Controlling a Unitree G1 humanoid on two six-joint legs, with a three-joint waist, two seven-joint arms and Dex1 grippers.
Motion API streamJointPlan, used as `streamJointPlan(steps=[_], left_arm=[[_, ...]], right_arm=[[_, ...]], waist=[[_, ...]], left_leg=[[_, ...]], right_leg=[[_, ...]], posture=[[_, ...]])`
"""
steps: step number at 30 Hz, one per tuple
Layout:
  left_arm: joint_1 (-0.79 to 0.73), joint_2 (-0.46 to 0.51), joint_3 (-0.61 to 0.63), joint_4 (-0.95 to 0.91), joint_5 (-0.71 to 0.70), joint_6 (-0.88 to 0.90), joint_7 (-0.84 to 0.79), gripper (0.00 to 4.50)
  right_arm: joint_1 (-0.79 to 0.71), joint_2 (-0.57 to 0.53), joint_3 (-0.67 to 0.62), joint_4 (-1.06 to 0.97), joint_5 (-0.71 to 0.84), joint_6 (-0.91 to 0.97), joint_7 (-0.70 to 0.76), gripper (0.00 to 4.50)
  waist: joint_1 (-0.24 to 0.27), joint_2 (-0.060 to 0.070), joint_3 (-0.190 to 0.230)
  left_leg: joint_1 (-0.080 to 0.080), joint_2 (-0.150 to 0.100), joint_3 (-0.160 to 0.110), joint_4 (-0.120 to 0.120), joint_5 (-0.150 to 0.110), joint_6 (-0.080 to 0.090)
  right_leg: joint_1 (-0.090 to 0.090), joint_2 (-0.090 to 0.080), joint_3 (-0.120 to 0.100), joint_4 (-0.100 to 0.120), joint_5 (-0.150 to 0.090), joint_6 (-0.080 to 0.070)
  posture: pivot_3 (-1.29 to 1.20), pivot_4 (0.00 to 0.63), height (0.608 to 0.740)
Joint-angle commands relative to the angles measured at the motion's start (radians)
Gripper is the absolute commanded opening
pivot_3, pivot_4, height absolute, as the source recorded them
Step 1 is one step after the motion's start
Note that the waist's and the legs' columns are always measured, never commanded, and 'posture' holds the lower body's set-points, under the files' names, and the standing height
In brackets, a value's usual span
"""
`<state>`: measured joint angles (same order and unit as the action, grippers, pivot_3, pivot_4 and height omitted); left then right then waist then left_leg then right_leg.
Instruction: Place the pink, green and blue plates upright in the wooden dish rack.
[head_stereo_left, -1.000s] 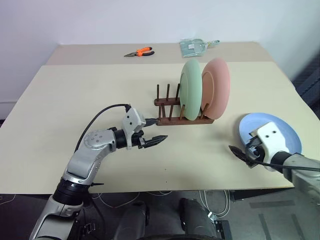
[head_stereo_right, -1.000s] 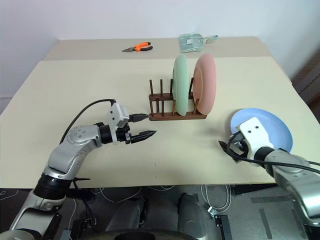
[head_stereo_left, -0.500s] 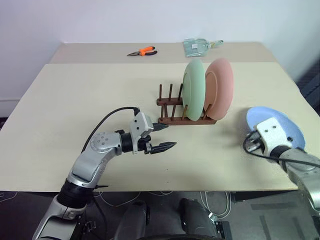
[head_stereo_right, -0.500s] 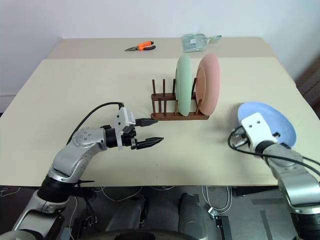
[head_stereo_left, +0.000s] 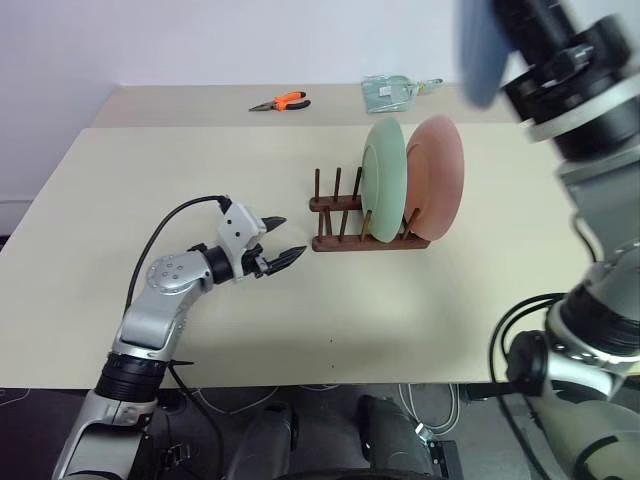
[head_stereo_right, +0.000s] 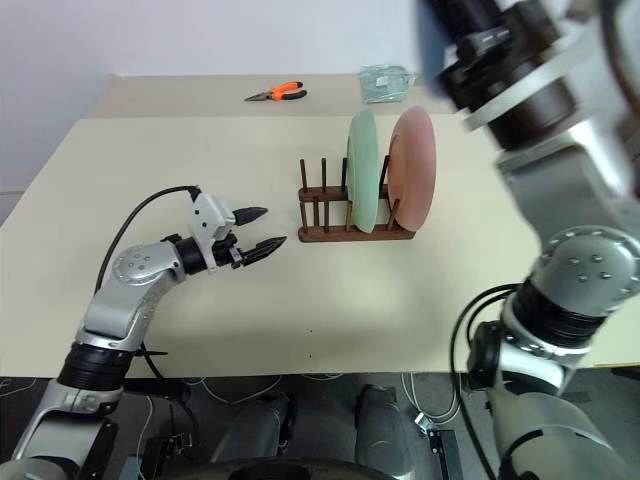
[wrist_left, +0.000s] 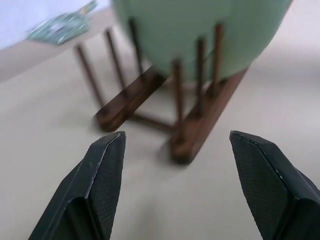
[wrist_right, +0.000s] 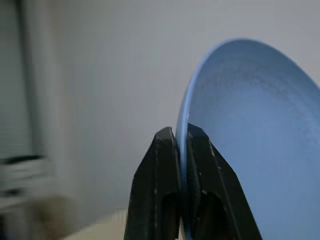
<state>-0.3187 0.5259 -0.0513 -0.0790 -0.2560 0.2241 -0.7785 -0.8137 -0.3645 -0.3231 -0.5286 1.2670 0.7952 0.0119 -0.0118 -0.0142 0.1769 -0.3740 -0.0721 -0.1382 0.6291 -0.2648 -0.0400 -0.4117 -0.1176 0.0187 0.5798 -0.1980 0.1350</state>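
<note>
We see the wooden dish rack (head_stereo_left: 366, 222) standing on the beige tabletop (head_stereo_left: 150, 180), with the green plate (head_stereo_left: 384, 178) and the pink plate (head_stereo_left: 436, 177) upright between its pegs, the pink 1 at the rack's right end and the green 1 just beside it. 3 peg pairs to the left of them hold nothing. Our right hand (wrist_right: 181, 137) is clamped on the rim of the blue plate (wrist_right: 250, 145), holding it on edge high above the tabletop. Our left hand (head_stereo_left: 281, 243) hovers low, to the left of the rack, its 2 fingers spread apart and gripping nothing. Orange pliers (head_stereo_left: 281, 102) and a clear packet (head_stereo_left: 393, 92) lie at the far edge.
</note>
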Motion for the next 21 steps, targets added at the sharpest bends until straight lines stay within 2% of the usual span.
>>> streamJointPlan(steps=[1, 4, 6, 21], left_arm=[[0.023, 0.03, 0.067, -0.018, -0.018, -0.027, -0.006, 3.42], [0.052, 0.054, 0.101, -0.026, -0.026, -0.024, -0.008, 3.42], [0.065, 0.06, 0.112, -0.04, -0.032, -0.018, -0.007, 3.42], [0.072, 0.045, 0.098, -0.134, -0.05, 0.067, 0.031, 3.42]], right_arm=[[-0.039, 0.094, 0.07, 0.001, 0.153, -0.029, -0.131, 0.04], [-0.029, 0.206, 0.14, 0.054, 0.217, -0.052, -0.253, 0.04], [-0.01, 0.24, 0.167, 0.085, 0.22, -0.056, -0.306, 0.04], [0.065, 0.318, 0.224, 0.229, 0.115, -0.086, -0.388, 0.04]], waist=[[0.001, 0.0, 0.0], [-0.004, 0.001, 0.0], [-0.003, 0.001, 0.0], [-0.008, 0.001, 0.0]], left_leg=[[0.0, 0.0, 0.0, 0.0, 0.0, 0.0], [0.001, 0.0, 0.0, 0.0, 0.0, 0.0], [0.001, 0.0, 0.0, 0.0, 0.0, 0.0], [0.0, 0.0, 0.003, -0.001, 0.0, -0.001]], right_leg=[[0.0, 0.0, 0.0, 0.0, 0.0, 0.0], [-0.002, 0.001, 0.0, 0.002, 0.0, 0.0], [-0.002, 0.001, 0.0, 0.003, 0.0, 0.0], [-0.003, 0.003, 0.0, 0.004, 0.0, 0.0]], posture=[[0.0, 0.15, 0.74], [0.0, 0.15, 0.74], [0.0, 0.15, 0.74], [0.0, 0.15, 0.74]])
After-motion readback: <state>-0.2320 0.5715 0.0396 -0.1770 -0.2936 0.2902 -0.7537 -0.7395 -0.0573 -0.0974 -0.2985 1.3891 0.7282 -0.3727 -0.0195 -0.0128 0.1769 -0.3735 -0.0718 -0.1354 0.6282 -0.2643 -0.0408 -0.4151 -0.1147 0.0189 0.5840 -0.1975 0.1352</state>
